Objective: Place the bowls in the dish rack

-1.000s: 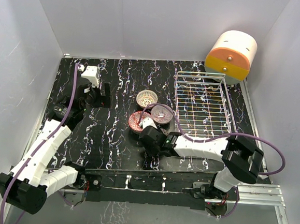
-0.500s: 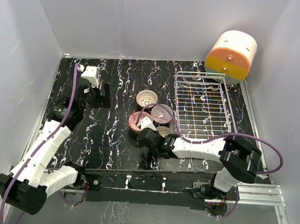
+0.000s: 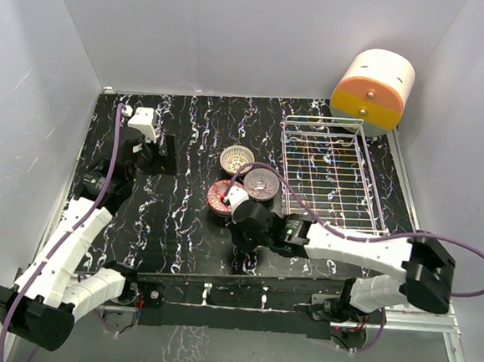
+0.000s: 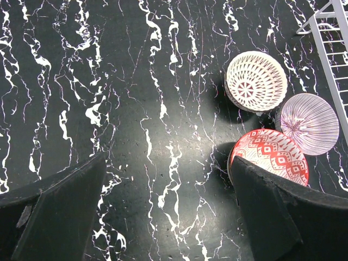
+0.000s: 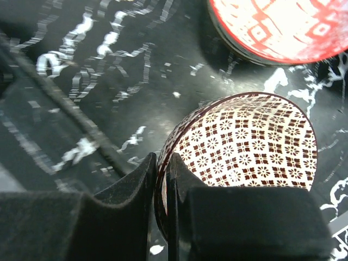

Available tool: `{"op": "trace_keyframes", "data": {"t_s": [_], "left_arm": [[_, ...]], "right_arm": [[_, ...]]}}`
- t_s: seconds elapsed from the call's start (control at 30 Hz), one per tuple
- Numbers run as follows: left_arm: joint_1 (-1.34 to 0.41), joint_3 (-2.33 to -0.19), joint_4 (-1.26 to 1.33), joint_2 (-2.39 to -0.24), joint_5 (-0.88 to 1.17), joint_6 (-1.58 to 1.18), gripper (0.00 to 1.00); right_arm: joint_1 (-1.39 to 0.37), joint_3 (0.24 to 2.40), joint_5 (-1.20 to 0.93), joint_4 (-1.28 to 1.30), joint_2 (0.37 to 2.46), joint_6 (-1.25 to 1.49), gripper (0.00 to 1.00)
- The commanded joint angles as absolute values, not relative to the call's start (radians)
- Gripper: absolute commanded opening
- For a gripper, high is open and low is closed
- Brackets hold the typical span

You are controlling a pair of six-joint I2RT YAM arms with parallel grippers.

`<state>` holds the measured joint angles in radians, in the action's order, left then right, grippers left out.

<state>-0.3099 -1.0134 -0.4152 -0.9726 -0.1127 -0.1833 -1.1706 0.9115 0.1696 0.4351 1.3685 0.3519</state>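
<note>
Three bowls sit together left of the dish rack [image 3: 327,167]: a white lattice bowl [image 3: 237,157] [image 4: 255,80], a purple striped bowl [image 3: 261,182] [image 4: 310,124] and a red patterned bowl [image 3: 222,194] [image 4: 269,155] [image 5: 283,27]. My right gripper [image 5: 161,163] [image 3: 244,213] is shut on the rim of a brown-and-gold patterned bowl [image 5: 255,141], one finger inside and one outside. In the top view my right wrist hides that bowl. My left gripper [image 4: 168,163] [image 3: 156,153] hovers open over the bare tabletop, left of the bowls, with nothing between its fingers.
An orange-and-cream cylinder [image 3: 372,88] stands behind the rack at the back right corner. White walls close in the black marbled table [image 3: 180,226] on three sides. A corner of the rack [image 4: 331,32] shows at the upper right of the left wrist view.
My right gripper has closed on the brown-and-gold bowl's rim, and the right arm has stretched out lower over the table's near edge. The left wrist has shifted very slightly to the left.
</note>
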Motion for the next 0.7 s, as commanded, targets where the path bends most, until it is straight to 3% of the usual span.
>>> {"op": "trace_keyframes", "data": {"t_s": [0.0, 0.2, 0.47, 0.67], "left_arm": [[-0.313, -1.015, -0.428, -0.942, -0.115, -0.179, 0.97], [-0.313, -1.029, -0.431, -0.939, -0.097, -0.179, 0.97], [-0.313, -1.047, -0.44, -0.924, -0.087, -0.173, 0.97], [-0.313, -1.045, -0.444, -0.916, -0.073, -0.178, 0.97]], "right_arm": [[-1.175, 1.018, 0.043, 0.398, 1.241, 0.366, 0.08], [-1.097, 1.144, 0.141, 0.379, 1.19, 0.303, 0.08], [-0.585, 1.119, -0.257, 0.079, 1.223, 0.324, 0.08], [-0.303, 1.066, -0.533, -0.192, 1.302, 0.476, 0.08]]}}
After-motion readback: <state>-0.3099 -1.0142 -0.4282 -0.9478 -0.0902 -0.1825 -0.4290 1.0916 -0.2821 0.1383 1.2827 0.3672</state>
